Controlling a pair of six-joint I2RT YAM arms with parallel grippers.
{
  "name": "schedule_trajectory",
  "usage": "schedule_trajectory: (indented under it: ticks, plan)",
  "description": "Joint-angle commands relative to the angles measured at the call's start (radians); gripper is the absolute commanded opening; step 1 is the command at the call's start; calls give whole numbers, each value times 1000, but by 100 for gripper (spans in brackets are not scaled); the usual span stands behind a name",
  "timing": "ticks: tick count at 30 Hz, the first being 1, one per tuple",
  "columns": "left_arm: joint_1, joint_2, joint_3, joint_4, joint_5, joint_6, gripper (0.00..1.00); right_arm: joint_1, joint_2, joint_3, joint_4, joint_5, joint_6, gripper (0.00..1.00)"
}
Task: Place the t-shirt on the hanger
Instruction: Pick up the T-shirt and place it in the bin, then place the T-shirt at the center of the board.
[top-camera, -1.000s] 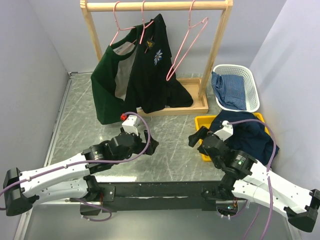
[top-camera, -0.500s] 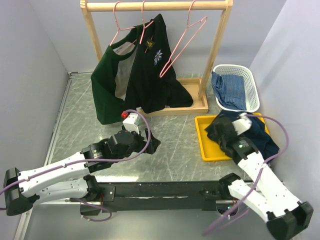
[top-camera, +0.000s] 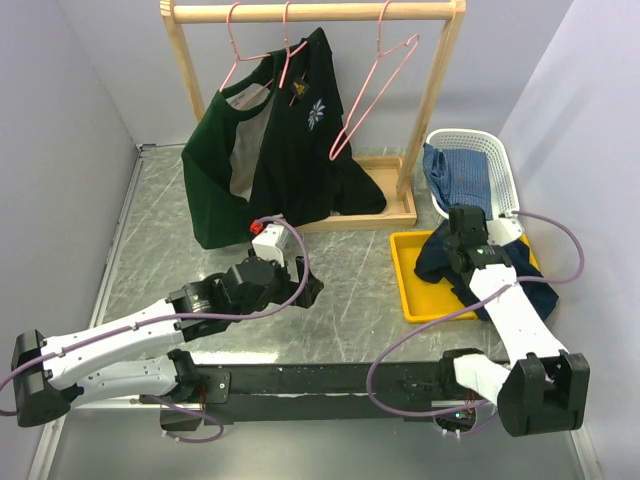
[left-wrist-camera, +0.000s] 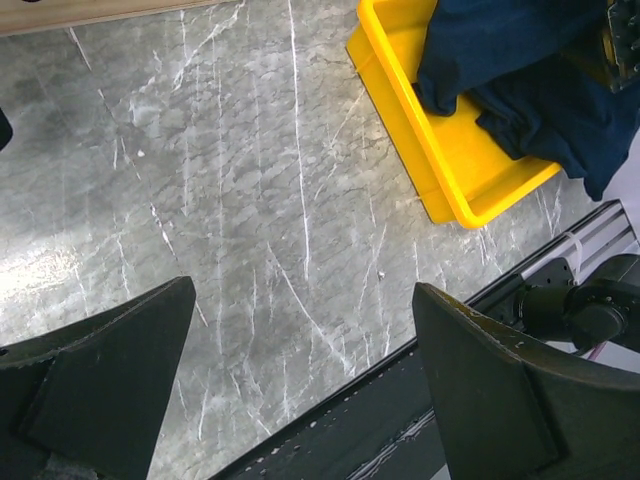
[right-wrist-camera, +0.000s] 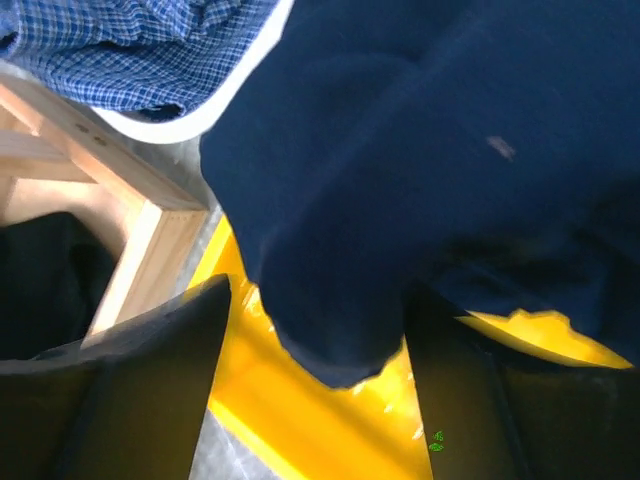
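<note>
The right gripper (right-wrist-camera: 315, 300) has swung from the yellow tray's (top-camera: 408, 282) left edge to right of centre, onto the navy t-shirt (top-camera: 436, 258) heaped in that tray. Its jaws straddle a fold, but I cannot tell whether they pinch it yet. The pickup looks begun. The left gripper (left-wrist-camera: 300, 330) gapes wide, and the bare pink hanger (top-camera: 372, 90) hangs at upper centre.

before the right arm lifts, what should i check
1. t-shirt fold sits inside the right gripper: ok
2. Right grip closed firmly on it: cannot tell
3. Only cloth in that gripper, not the tray: ok
4. Left gripper open, above bare table: ok
5. Hanger empty, hooked on the rail: ok
</note>
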Motion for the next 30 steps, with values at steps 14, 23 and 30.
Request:
schedule_trajectory:
  ticks: [14, 23, 30]
  plan:
    - [-1, -62, 153, -76, -74, 18, 96, 251, -166, 631, -215, -306, -222, 0]
    - [-1, -91, 222, -107, -99, 36, 96, 383, -59, 1056, -246, -482, -212, 0]
    - [-1, -151, 311, -271, -282, -34, 96, 733, 73, 933, -108, -297, -151, 0]
